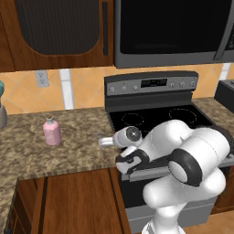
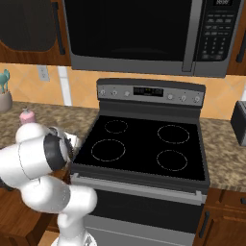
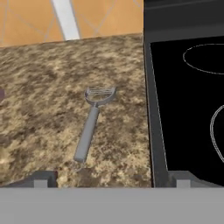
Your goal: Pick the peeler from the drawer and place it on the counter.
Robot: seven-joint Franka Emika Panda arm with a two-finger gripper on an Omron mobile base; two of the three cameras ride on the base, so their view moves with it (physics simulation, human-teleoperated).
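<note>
The peeler (image 3: pixel 89 127), a slim grey metal tool with a looped head, lies flat on the speckled counter (image 3: pixel 39 83), head pointing toward the wall. My gripper (image 3: pixel 113 180) hangs just above and behind its handle end, open, with nothing between the fingertips (image 3: pixel 43 179). The peeler rests free of both. From the left base view my hand (image 1: pixel 106 141) reaches over the counter (image 1: pixel 27 151) beside the stove's left edge. I cannot make out the drawer among the brown wood below the counter's edge.
A pink bottle (image 1: pixel 51 131) stands on the counter left of my hand, also the pink bottle (image 2: pixel 27 115). The black stovetop (image 1: pixel 155 116) (image 3: pixel 188 113) borders the peeler's right side. Microwave (image 2: pixel 139 33) and dark cabinets hang overhead. A toaster (image 2: pixel 239 122) sits far right.
</note>
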